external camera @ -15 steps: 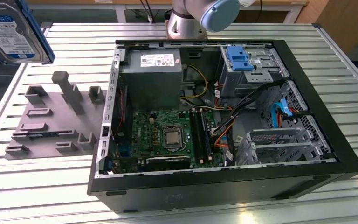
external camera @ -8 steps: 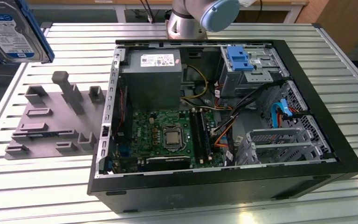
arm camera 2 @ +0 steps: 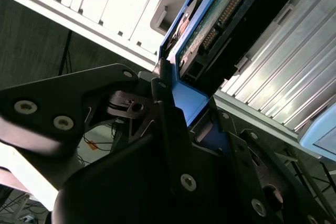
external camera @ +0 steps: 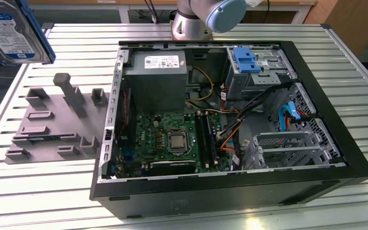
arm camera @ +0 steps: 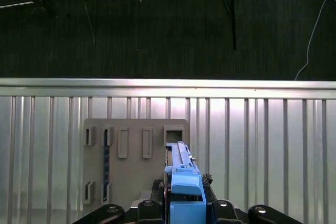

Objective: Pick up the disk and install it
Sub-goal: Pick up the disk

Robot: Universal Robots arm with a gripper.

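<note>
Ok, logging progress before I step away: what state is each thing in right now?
disk: in the air, clamped at one end.
end effector: shut on the disk.
computer case: lying on its side, open, no side panel.
grey rack: on the table, holding no disk.

We find the exterior view bright and evenly lit from above. The slatted surface point(external camera: 50, 191) shines pale with soft glare along its ribs, while the open computer case point(external camera: 235, 191) keeps deep shade below its walls. The label on the disk point(external camera: 8, 33) shows bright. In the second wrist view the tool point(arm camera 2: 181, 106), clamped on the disk's blue frame, is almost black against washed-out slats. In the first wrist view the floor point(arm camera: 131, 30) is dim, and a band of glare runs along the surface's edge.
</note>
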